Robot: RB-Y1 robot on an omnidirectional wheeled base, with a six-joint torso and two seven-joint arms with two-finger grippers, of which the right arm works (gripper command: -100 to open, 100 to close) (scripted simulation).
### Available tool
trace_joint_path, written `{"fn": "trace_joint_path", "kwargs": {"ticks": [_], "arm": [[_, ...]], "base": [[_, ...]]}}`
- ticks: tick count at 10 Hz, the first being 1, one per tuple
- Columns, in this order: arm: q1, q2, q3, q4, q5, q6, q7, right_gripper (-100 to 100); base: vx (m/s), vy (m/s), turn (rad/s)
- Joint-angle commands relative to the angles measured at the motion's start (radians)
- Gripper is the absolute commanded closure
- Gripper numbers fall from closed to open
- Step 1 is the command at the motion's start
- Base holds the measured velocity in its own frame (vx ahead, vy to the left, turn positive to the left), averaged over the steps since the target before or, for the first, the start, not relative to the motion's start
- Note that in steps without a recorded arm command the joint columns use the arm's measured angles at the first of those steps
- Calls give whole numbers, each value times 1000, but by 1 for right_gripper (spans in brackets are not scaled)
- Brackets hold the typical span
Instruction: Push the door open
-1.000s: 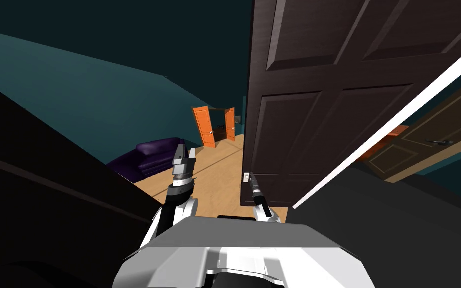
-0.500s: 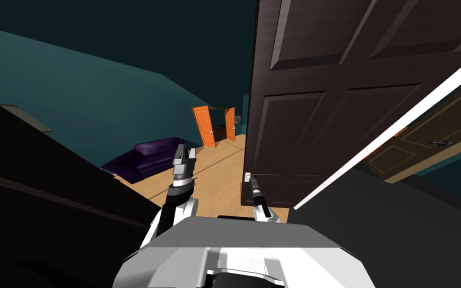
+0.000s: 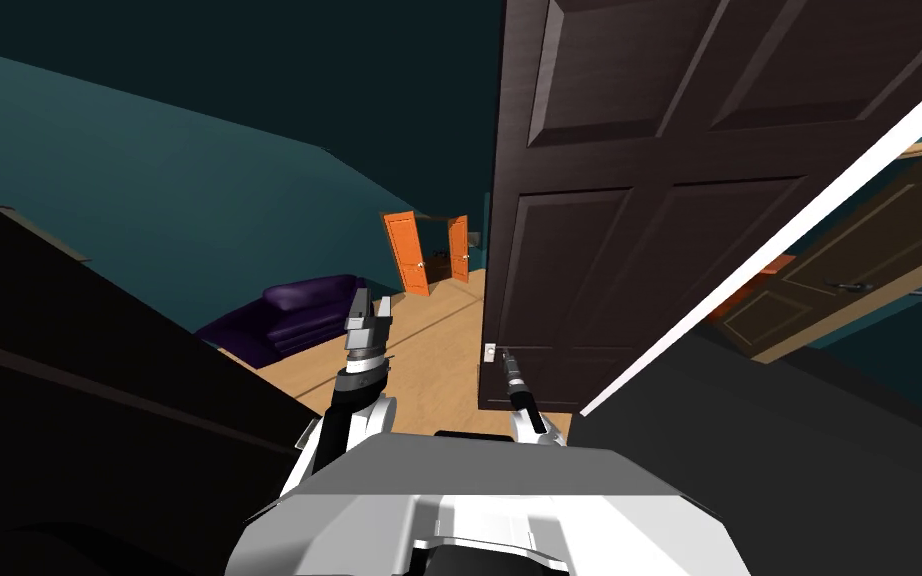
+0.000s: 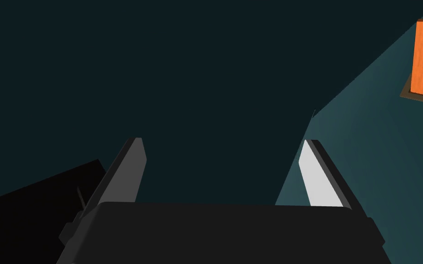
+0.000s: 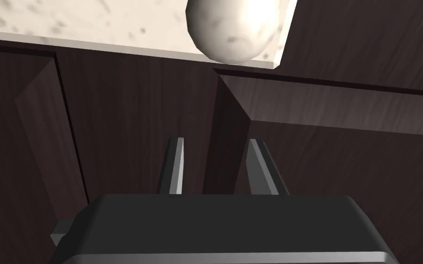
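A dark brown panelled door [image 3: 649,250] stands ajar just right of centre, its free edge toward me. A small pale plate [image 3: 490,351] with a knob sits low on that edge. My right gripper [image 3: 502,357] reaches up to the door just beside this plate. In the right wrist view the door panel [image 5: 114,128] is close ahead, and the round pale knob [image 5: 233,27] and its plate [image 5: 91,23] lie beyond the fingertips. The right gripper [image 5: 215,140] has its fingers a narrow gap apart, with nothing between them. My left gripper [image 3: 370,300] [image 4: 222,140] is raised left of the door, open and empty.
A white door-frame strip [image 3: 749,260] slants along the door's right. A purple sofa [image 3: 284,315] sits on the wooden floor [image 3: 439,350] beyond the opening, with orange doors [image 3: 407,252] further back. Another brown door [image 3: 849,290] lies at the right, and a dark surface [image 3: 69,380] rises at my left.
The whole head view has shifted slightly, so the door edge and sofa sit a little further left. Both arms keep their pose, the right gripper still at the door by the knob plate.
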Motion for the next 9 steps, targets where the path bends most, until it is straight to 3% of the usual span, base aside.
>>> {"fn": "trace_joint_path", "kwargs": {"ticks": [1,3,5,7,9], "arm": [[14,-14,-6,-28,13,16,-11,-100],[4,-22,-40,-21,54,19,-36,-100],[-4,-9,-70,-14,91,22,-59,-100],[-10,10,-90,-9,116,24,-74,-100],[-13,28,-102,-7,131,25,-83,-100]], "base": [[-30,-113,-6],[-78,-91,-56],[-109,-25,-40],[-161,44,-22],[-164,132,-10]]}}
